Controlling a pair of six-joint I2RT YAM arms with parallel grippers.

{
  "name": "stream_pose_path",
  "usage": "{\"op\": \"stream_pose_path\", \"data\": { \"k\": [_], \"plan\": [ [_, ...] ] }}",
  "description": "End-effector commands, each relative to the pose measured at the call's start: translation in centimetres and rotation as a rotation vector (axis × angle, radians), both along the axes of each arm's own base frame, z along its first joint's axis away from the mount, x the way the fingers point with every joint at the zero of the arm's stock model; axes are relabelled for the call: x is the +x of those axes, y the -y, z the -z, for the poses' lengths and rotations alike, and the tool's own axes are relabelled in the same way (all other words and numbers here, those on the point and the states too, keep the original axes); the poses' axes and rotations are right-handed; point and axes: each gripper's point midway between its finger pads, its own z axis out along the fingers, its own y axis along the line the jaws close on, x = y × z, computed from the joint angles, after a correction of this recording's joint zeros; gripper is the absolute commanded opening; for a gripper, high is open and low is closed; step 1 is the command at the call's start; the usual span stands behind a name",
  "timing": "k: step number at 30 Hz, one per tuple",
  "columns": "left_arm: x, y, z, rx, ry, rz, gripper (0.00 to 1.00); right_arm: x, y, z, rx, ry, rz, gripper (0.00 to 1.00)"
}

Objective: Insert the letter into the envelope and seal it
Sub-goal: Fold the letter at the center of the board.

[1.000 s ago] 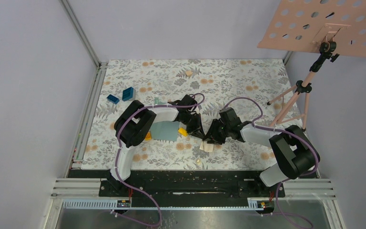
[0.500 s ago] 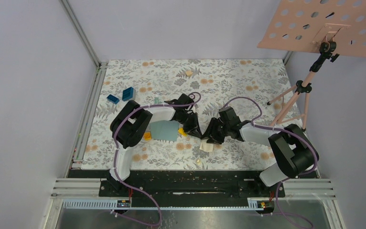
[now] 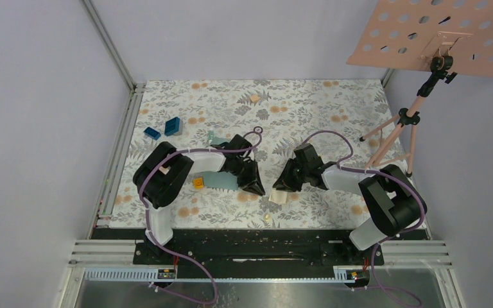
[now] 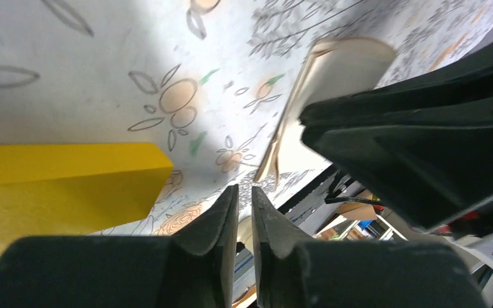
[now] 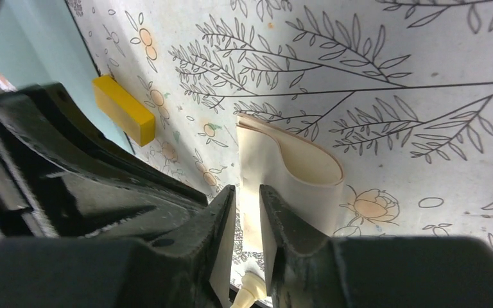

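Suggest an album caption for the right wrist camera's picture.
Right claw poised over the curled cream letter on the floral table, yellow block and teal envelope alongside.

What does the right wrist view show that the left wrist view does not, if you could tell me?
Only the right wrist view shows the envelope, at its top-left corner. Only the left wrist view shows rig hardware past the table's near edge. Both show the curled letter, the yellow block and the floral table cover.
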Motion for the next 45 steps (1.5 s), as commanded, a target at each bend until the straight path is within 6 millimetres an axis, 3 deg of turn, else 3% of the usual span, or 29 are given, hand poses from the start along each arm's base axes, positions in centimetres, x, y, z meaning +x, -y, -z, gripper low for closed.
{"op": "stream_pose_path", "data": {
  "k": [1,5,11,17,24,35,41,45],
  "plan": [
    [-1.1,1.3,-1.4,-0.082,0.053,0.035,0.18,-0.1,1.7,1.8,-0.104,-0.011,0.049,0.26],
    [-2.0,2.1,-1.5,-0.087,0.074,0.062,0.28,-0.1,1.8,1.9,-0.108,-0.01,0.051,0.19],
    [-1.8,3.3,-1.9,-0.081,0.109,0.054,0.29,-0.1,1.8,2.0,-0.107,-0.015,0.052,0.11],
    [-1.0,2.9,-0.5,0.037,0.14,0.047,0.28,-0.2,1.6,2.2,-0.097,-0.017,0.048,0.07],
    [-0.1,2.6,0.4,0.134,0.185,0.061,0.25,-0.2,1.5,2.1,-0.093,-0.015,0.045,0.06],
    [-1.2,3.4,1.7,0.186,0.159,0.118,0.21,-0.1,1.4,2.1,-0.088,-0.014,0.045,0.05],
    [-1.1,2.9,2.5,0.245,0.168,0.121,0.05,-0.1,1.3,2.0,-0.084,-0.012,0.042,0.04],
    [-1.0,2.7,3.0,0.265,0.16,0.123,0.0,-0.1,1.4,1.9,-0.084,-0.011,0.04,0.04]
  ]
}}
